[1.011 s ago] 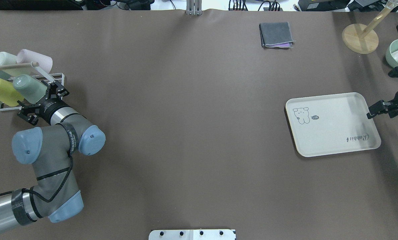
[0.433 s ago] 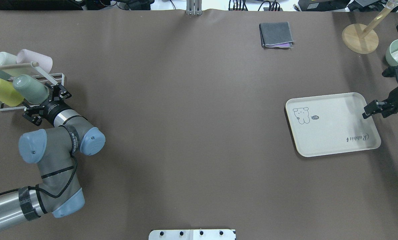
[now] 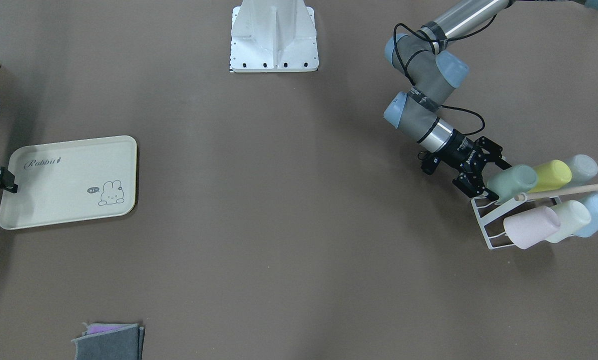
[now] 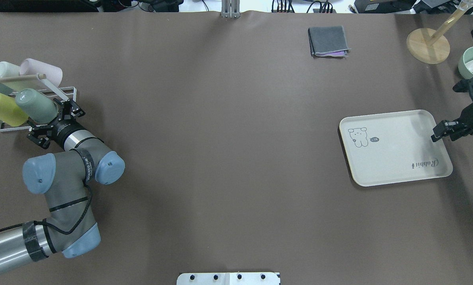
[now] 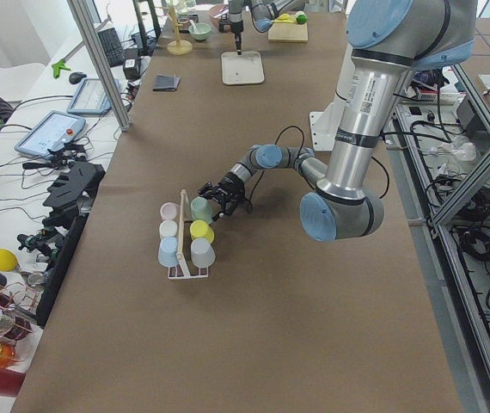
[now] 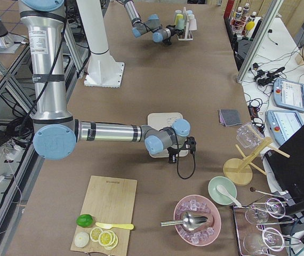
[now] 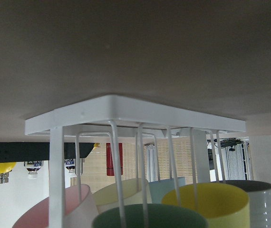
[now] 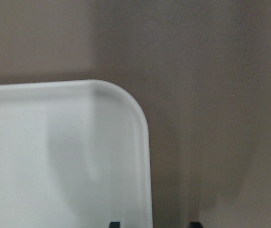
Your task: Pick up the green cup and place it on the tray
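Two grippers, both spread and empty: left gripper (image 3: 490,177) at the mint-green plastic cup (image 3: 514,181) on the white wire rack (image 3: 484,220); right gripper (image 4: 438,133) over the cream rectangular tray (image 4: 394,158) edge.

I read "Rabbit" in script on the tray (image 3: 63,200), near one corner, and a tiny "hi" bubble beside its bunny drawing (image 3: 111,192). The lettering on the left arm's (image 4: 70,178) wrist band is too small to read.
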Motion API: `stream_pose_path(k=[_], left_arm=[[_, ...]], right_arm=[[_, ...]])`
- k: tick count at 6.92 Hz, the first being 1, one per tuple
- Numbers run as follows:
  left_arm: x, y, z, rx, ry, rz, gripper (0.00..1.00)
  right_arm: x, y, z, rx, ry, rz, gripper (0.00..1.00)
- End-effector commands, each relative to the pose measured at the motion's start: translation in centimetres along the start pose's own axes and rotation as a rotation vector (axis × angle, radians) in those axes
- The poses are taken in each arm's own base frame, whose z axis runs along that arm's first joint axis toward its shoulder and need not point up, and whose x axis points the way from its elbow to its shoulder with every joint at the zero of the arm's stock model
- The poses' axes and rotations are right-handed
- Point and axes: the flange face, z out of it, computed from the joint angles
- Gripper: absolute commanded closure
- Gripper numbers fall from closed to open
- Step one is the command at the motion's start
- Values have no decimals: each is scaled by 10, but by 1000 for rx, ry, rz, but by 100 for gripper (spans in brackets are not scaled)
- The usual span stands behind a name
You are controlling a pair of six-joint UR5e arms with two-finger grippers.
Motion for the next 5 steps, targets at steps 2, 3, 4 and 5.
stream_pose_path(k=[2, 3, 4, 5], left_arm=[[-1, 2, 0, 2, -2, -7, 32], [-1, 3, -1, 5, -4, -11, 44], [-2, 4, -2, 8, -5, -13, 46], [-4, 7, -4, 9, -9, -18, 48]], right_arm=[[-3, 1, 2, -8, -13, -2, 100], [-3, 2, 1, -16, -25, -3, 100], [-4, 2, 0, -14, -27, -5, 100], [-12, 1, -6, -9, -44, -19, 100]])
